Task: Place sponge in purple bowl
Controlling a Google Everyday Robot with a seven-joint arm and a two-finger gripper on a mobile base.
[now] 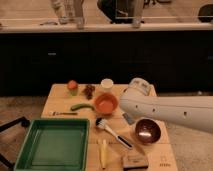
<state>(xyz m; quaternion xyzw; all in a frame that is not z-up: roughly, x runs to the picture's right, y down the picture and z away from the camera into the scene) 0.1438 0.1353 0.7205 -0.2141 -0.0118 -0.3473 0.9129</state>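
The camera view looks down on a wooden tabletop [59, 98]. The sponge [135, 161] lies flat by the front edge, close to the right front corner. It is on the wood, not in any bowl. The purple bowl [139, 135] stands upright just behind the sponge, near the right edge, and its inside shines. A big white robot arm [170, 112] comes in from the right side and hangs over the right half of the tabletop. Most of the gripper [128, 118] hides under the arm. Only a small grey bit peeks out, between the orange bowl [97, 102] and the purple bowl, up off the sponge and well apart from it. Its two fingers are pressed together, and nothing can be seen between them. The orange bowl sits near the middle of the tabletop. A green tray [55, 121] fills the left front corner. A dish brush [112, 132] with a dark head and white handle lies slanted between the tray and the purple bowl. A long yellow thing [103, 152] lies by the front edge, just right of the tray. A long green vegetable [82, 106] lies behind the tray. Along the back edge are a small orange thing [73, 86], a dark bunch of grapes [89, 91] and a white cup [106, 84].
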